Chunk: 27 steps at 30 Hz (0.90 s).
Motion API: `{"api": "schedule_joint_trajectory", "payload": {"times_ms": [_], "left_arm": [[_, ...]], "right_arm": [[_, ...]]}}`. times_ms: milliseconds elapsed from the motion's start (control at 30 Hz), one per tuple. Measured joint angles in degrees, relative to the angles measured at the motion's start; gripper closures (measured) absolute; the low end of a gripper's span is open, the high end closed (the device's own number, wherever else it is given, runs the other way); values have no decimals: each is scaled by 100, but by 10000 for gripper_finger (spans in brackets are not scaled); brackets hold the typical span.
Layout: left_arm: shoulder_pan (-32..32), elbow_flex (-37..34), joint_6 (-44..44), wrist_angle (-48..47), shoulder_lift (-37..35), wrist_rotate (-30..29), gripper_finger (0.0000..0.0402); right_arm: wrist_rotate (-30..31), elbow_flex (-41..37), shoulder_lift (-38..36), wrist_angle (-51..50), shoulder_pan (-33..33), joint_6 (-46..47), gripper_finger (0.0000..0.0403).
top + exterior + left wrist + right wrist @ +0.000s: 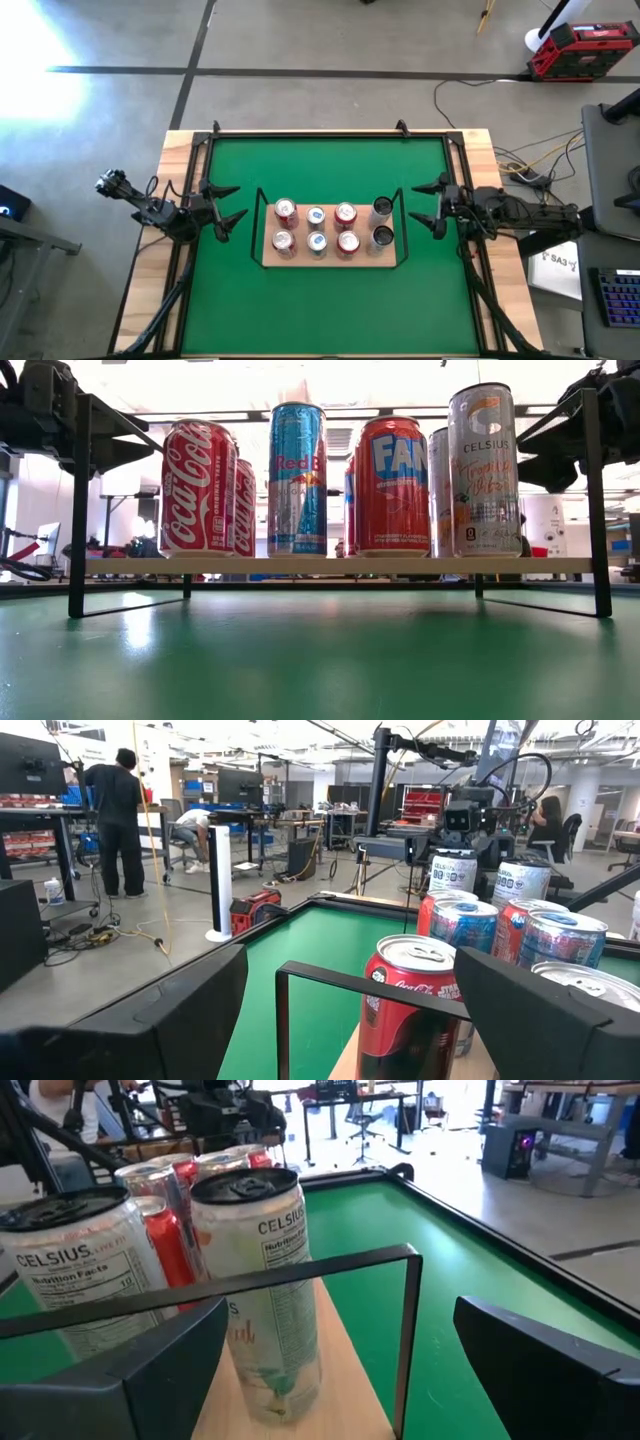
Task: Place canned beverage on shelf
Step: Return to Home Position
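The shelf (365, 260), a light-wood board in a thin black wire frame, stands on the green mat (330, 165) at mid-table. Several cans stand upright on it in two rows: red Coca-Cola cans (198, 488) at the left end, blue Red Bull cans (297, 480), red cans (393, 485), and white Celsius cans (262, 1280) at the right end. My left gripper (238, 202) is open just off the shelf's left end, pointing at it. My right gripper (414, 203) is open just off the right end, facing the Celsius cans. Both grippers hold nothing.
The frame's upright wire ends (405, 1330) stand between each gripper and the nearest cans. Black rails (330, 133) border the mat, with bare wood (178, 150) outside them. There is free mat in front of and behind the shelf. People (118, 820) move in the room beyond.
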Motion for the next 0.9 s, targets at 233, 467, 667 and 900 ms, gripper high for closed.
{"api": "schedule_joint_trajectory", "payload": {"times_ms": [233, 467, 667, 900], "left_arm": [[-1, 0, -1, 2, 2, 0, 61], [0, -2, -2, 2, 0, 0, 61], [0, 0, -2, 2, 0, 0, 61], [-1, 0, -1, 2, 1, 0, 61]], "right_arm": [[-353, -33, -2, -72, 0, -305, 22], [-777, -91, -2, 427, 0, -650, 22], [-765, -425, -2, 1260, 0, -608, 22], [-726, -793, 20, 2185, 0, -817, 22]]}}
